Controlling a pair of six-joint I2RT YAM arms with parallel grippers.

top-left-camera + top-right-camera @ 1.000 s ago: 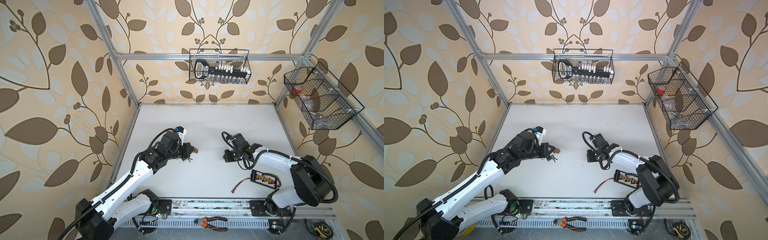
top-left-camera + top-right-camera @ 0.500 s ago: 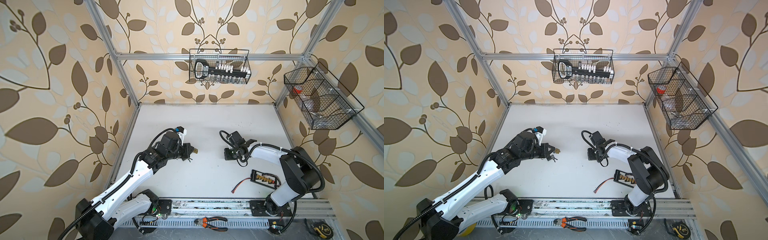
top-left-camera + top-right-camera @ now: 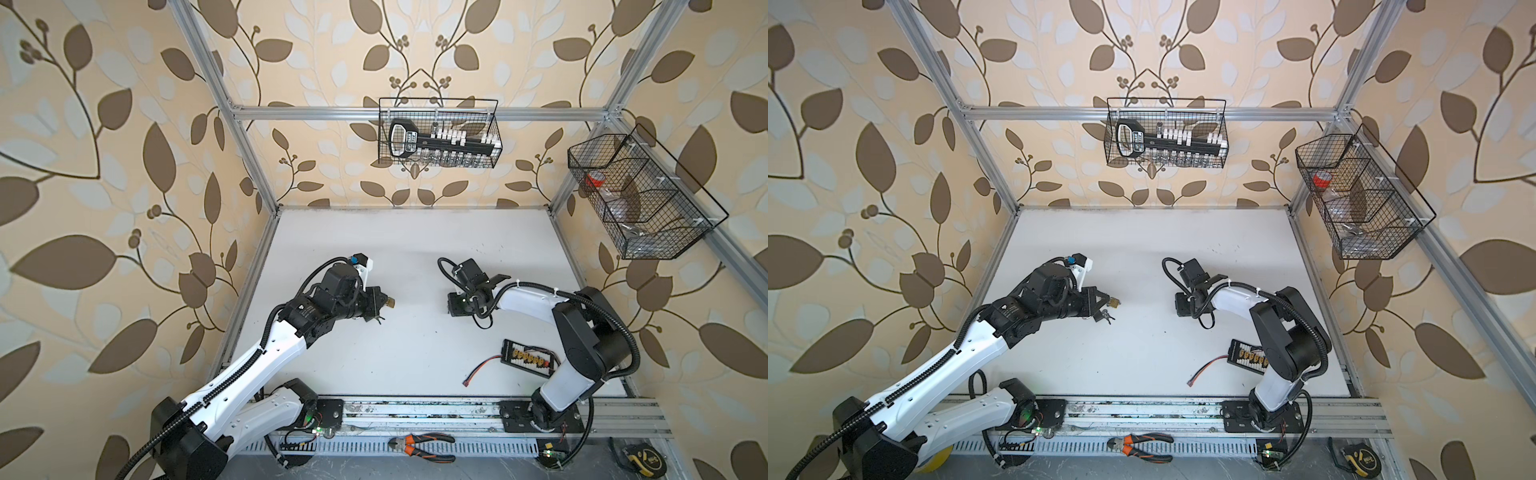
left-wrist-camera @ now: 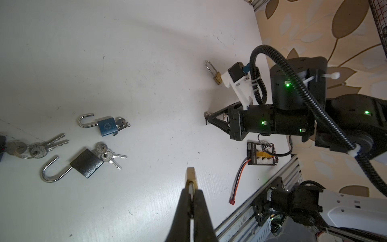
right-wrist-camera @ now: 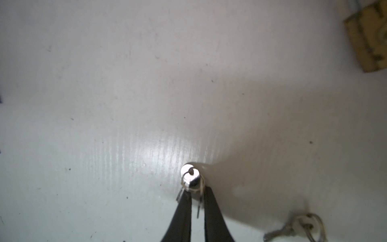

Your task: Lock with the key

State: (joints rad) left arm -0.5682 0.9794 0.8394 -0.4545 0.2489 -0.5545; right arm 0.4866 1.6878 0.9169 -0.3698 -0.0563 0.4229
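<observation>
Pinched tight in the left gripper (image 4: 191,188): a small brass padlock (image 4: 190,175), body poking out just past the pressed-together fingertips. Same brass showing beyond those tips in both top views.

Off to one side of the tips, well apart, lying flat on the white table (image 4: 146,62): a black padlock (image 4: 87,160) and a blue padlock (image 4: 106,126), both with shackles swung open and keys bunched at their bases. Near them, a loose key bunch (image 4: 41,147).

Farther ahead, across bare table from the left gripper: the right gripper (image 5: 195,191), pointed down, tips low over the surface. At those tips, a silver key (image 5: 189,175) on a ring, head sticking out beyond them, a thin blade hanging in the narrow gap between the fingers (image 5: 184,209) (cannot tell whether gripped or merely resting there).

Beside the right gripper, near but not touching: a long-shackled brass padlock (image 4: 216,73) and a second key bunch (image 5: 299,227).

Behind that gripper, toward its arm's base: a black connector board (image 3: 525,359) with a red-and-black lead.
</observation>
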